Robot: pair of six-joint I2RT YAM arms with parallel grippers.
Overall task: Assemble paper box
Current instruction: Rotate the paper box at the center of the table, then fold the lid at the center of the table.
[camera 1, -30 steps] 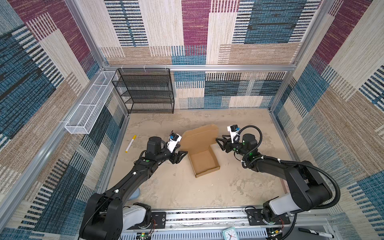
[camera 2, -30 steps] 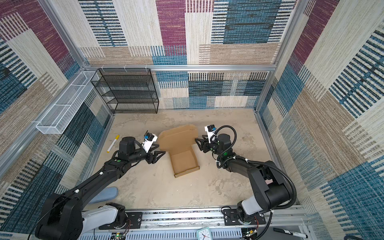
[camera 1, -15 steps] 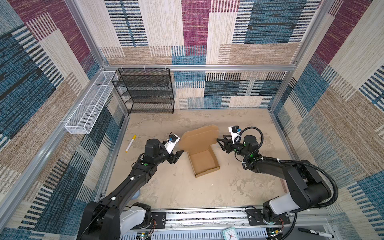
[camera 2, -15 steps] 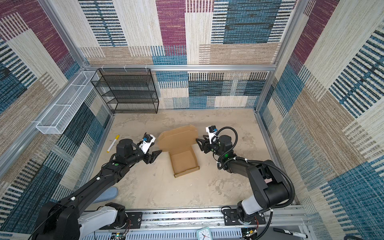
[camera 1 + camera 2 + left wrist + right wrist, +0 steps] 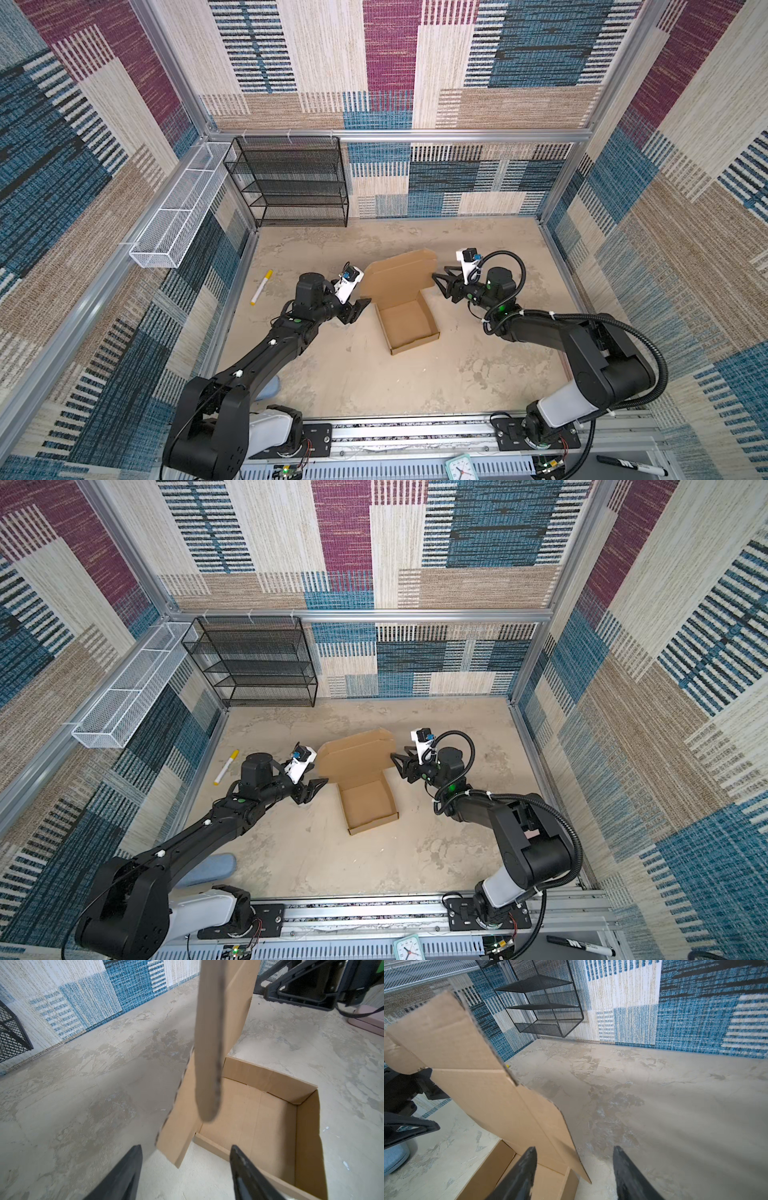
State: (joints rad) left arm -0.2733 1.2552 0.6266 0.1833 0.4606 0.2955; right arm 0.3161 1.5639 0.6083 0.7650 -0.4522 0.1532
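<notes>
The paper box [image 5: 407, 324] sits mid-floor in both top views, a brown cardboard tray with its walls up and its lid [image 5: 399, 276] raised at the far side. My left gripper [image 5: 357, 309] stands open just off the tray's left far corner. In the left wrist view the jaws [image 5: 186, 1147] are spread, with a hanging side flap of the box [image 5: 249, 1109] just ahead of them, untouched. My right gripper [image 5: 440, 282] stands open beside the lid's right edge. In the right wrist view its jaws [image 5: 574, 1147] straddle the lid's flap edge [image 5: 488, 1084] without gripping.
A yellow-capped marker [image 5: 261, 287] lies on the floor to the left. A black wire shelf [image 5: 291, 183] stands at the back wall and a white mesh basket [image 5: 178, 208] hangs on the left wall. A blue pad [image 5: 208, 868] lies under my left arm.
My left arm has hardly moved beside the box's left side, its jaws staying apart. The right arm and the box have hardly moved.
</notes>
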